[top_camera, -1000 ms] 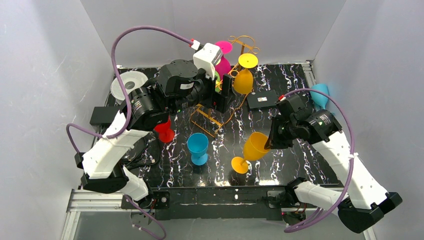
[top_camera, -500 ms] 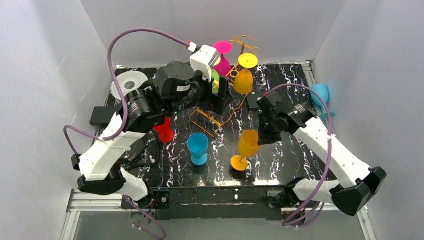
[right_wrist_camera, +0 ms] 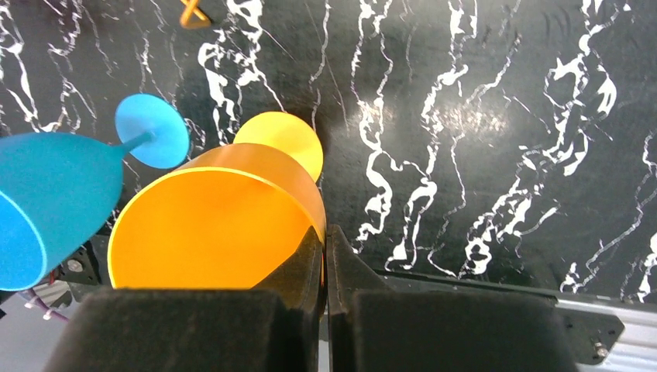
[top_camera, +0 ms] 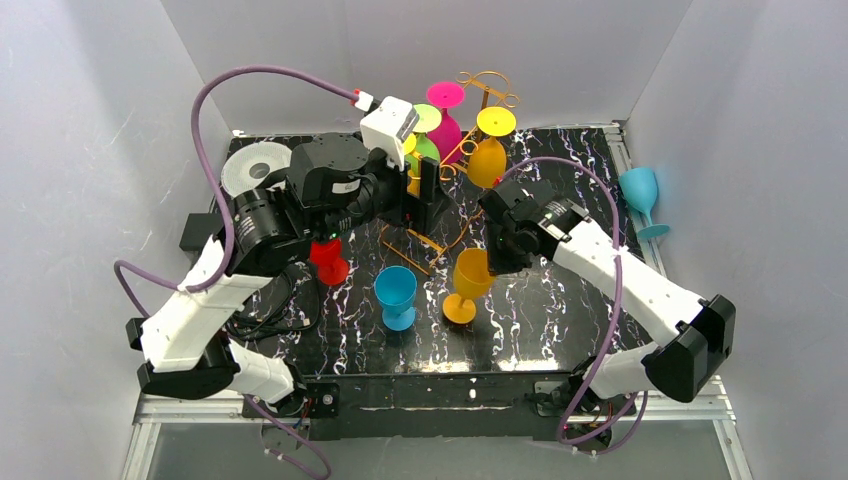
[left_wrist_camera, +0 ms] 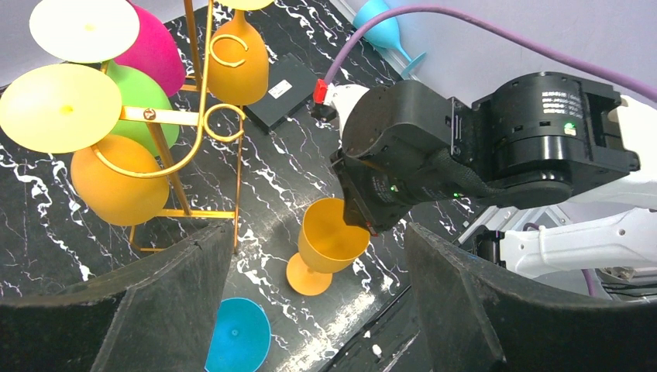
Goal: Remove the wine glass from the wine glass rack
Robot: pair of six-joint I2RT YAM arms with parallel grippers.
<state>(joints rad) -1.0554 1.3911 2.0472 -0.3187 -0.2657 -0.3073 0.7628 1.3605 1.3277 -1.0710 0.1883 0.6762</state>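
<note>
The golden wire wine glass rack (top_camera: 487,92) stands at the back of the table, with orange, green and magenta glasses hanging upside down; it also shows in the left wrist view (left_wrist_camera: 195,116). My right gripper (top_camera: 497,252) is shut on the rim of an orange wine glass (top_camera: 467,283), which stands nearly upright with its foot at the table. The right wrist view shows the fingertips (right_wrist_camera: 325,242) pinching the orange glass wall (right_wrist_camera: 209,225). My left gripper (top_camera: 425,198) is open and empty beside the rack; in its own view the gripper (left_wrist_camera: 318,302) looks down at the orange glass (left_wrist_camera: 329,240).
A blue glass (top_camera: 396,292) and a red glass (top_camera: 330,262) stand on the black marbled table (top_camera: 540,310). A light-blue glass (top_camera: 640,195) is at the right edge. A white ring (top_camera: 255,165) and a black box (top_camera: 200,232) lie at left, and a flat black device (left_wrist_camera: 283,89) by the rack.
My right arm has carried the orange glass leftward toward the table's middle and brought it from tilted to nearly upright. My left arm has shifted a little to the left, still open.
</note>
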